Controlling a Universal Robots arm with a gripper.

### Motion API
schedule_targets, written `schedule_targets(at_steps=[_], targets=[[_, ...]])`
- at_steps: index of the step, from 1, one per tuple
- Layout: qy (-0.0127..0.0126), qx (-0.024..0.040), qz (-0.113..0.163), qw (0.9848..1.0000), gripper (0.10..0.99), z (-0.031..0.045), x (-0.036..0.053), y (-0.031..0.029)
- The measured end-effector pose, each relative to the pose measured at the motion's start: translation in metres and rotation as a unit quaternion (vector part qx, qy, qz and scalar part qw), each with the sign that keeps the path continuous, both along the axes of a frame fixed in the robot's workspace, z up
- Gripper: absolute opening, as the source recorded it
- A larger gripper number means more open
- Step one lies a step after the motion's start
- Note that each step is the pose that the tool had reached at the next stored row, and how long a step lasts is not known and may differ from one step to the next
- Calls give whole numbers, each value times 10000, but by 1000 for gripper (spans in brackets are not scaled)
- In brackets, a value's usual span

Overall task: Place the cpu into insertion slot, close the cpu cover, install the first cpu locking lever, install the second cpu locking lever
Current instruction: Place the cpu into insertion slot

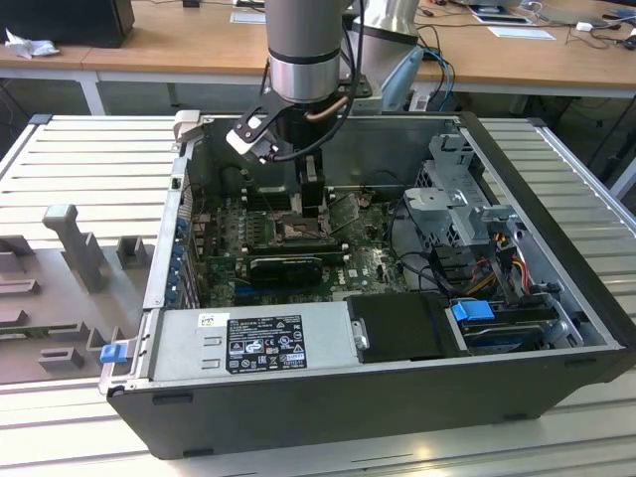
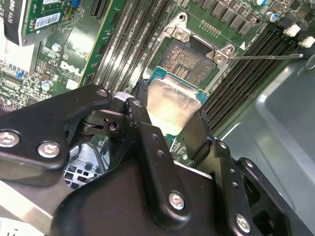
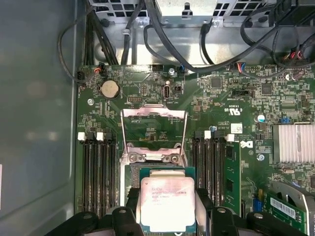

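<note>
The chip [image 3: 167,202] is clamped at its edges by the gripper [image 3: 168,216] above the socket [image 2: 189,60], which could be damaged by a tilted descent.

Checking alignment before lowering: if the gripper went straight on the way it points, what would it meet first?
Probably the slot: the gripper holds the cpu above its pin field, and the cover stands swung open, out of the line. Depth is unclear.
</note>
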State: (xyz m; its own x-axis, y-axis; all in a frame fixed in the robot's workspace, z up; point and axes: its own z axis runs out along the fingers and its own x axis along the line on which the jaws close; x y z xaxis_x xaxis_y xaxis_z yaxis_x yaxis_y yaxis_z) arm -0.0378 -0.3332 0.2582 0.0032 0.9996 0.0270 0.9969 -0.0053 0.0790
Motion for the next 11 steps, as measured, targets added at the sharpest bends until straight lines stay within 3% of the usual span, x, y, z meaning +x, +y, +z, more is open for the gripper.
schedule_targets(at_steps=[11], targets=[[1,79,0,10000,529,-76,0,0]])
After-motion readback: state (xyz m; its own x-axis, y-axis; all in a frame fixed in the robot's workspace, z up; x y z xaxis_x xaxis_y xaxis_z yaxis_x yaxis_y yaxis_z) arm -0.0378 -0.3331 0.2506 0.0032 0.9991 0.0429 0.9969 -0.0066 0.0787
